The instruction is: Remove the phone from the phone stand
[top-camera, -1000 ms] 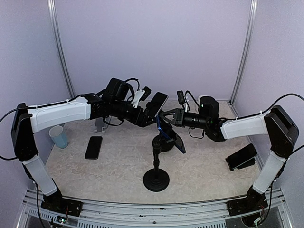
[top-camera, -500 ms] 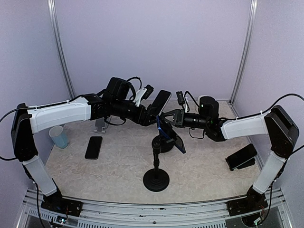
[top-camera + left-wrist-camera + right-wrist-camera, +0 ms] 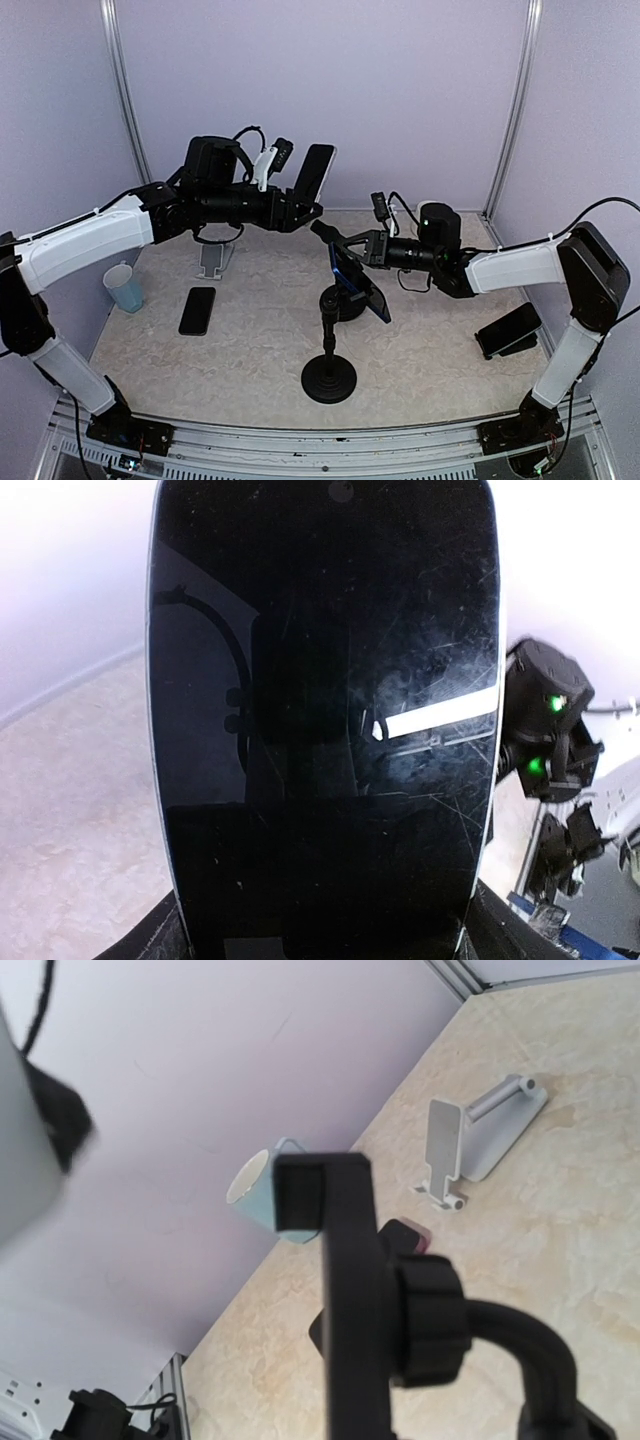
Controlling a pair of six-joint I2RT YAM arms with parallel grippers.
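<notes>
While the left arm reaches out level and high over the table (image 3: 240, 340), the left gripper (image 3: 298, 211) clamps the lower end of the phone (image 3: 314, 172). The phone stands nearly upright in the air, up and to the left of the phone stand (image 3: 329, 350) and clear of it. The right arm stretches in from the opposite side, with the right gripper (image 3: 346, 250) at the stand's top; whether it grips cannot be told.

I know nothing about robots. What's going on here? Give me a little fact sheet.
phone: in the air, clear of the stand
held by: left end effector, shut on its lower end
phone stand: upright, holding no phone
right end effector: at the stand's top, grip unclear
nearby: blue cup, second phone lying flat
</notes>
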